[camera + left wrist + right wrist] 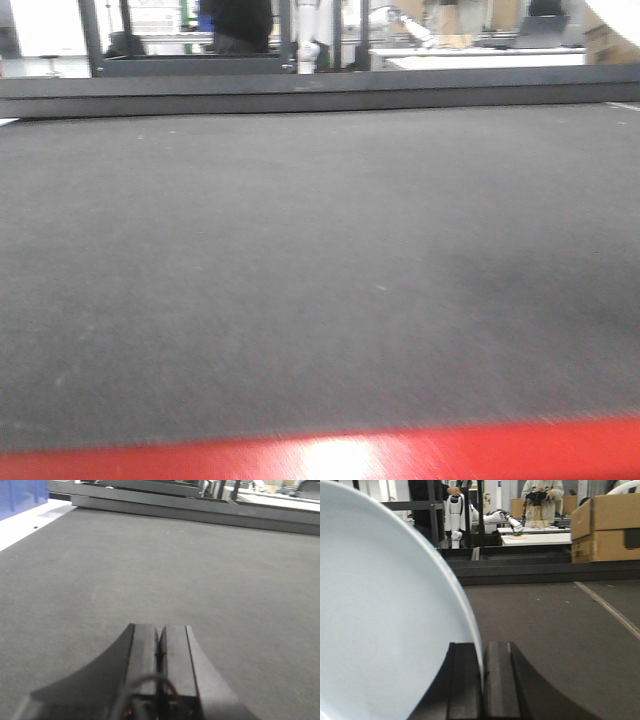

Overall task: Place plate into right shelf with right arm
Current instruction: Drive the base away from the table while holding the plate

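Right end effector (482,680) closed tight on the rim of a white plate (380,620), held on edge (filling the left of the wrist view) above a dark grey worktop (320,260). Left end effector (160,650) closed, empty, low over the worktop.

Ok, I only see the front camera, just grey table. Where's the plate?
Observer: The right wrist camera shows the plate with its rim pinched in the right claw.
Child: And the other claw?
Observer: The left claw is shut with nothing in it, over the grey mat.
Child: Any shelf?
Observer: None clearly; the left wrist camera shows only something blue at its top left corner.
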